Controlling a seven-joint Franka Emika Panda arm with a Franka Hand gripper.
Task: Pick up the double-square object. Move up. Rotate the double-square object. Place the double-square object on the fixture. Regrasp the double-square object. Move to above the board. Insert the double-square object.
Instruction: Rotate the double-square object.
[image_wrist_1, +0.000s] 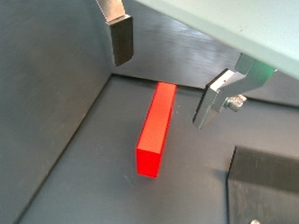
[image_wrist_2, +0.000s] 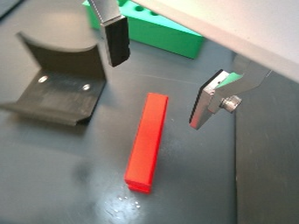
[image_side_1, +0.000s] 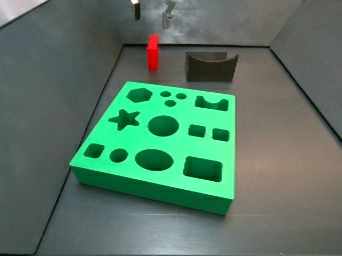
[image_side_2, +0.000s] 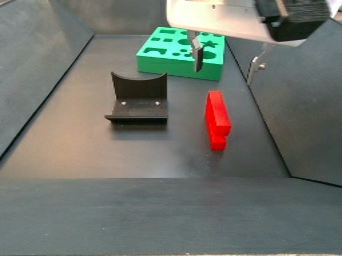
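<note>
Here we see the board (image_side_1: 160, 140) as the largest thing, a bright green slab lying flat on the dark floor (image_side_1: 287, 150), its cut-outs showing a star, circles, squares and a hexagon. In a side view it sits toward the far end of the floor (image_side_2: 80, 140), and in a wrist view only 1 green corner (image_wrist_2: 158, 31) shows.

Next comes the fixture (image_side_2: 138, 98), a dark block with a curved notch in its top, standing on the floor apart from the board; we also find it in a side view (image_side_1: 210, 66) and in a wrist view (image_wrist_2: 59, 79).

The double-square object (image_wrist_2: 147, 140) is a long red block lying on the floor beside the fixture, not touching it. It shows in both side views (image_side_1: 154, 52) (image_side_2: 217, 120) and in a wrist view (image_wrist_1: 156, 127), close to a wall of the floor.

Last is the gripper (image_wrist_2: 162, 74), hanging above the red block with its 2 fingers (image_wrist_2: 114, 39) spread apart and nothing between them. We see it in a wrist view (image_wrist_1: 170, 74) and above the block in a side view (image_side_2: 223, 62).
</note>
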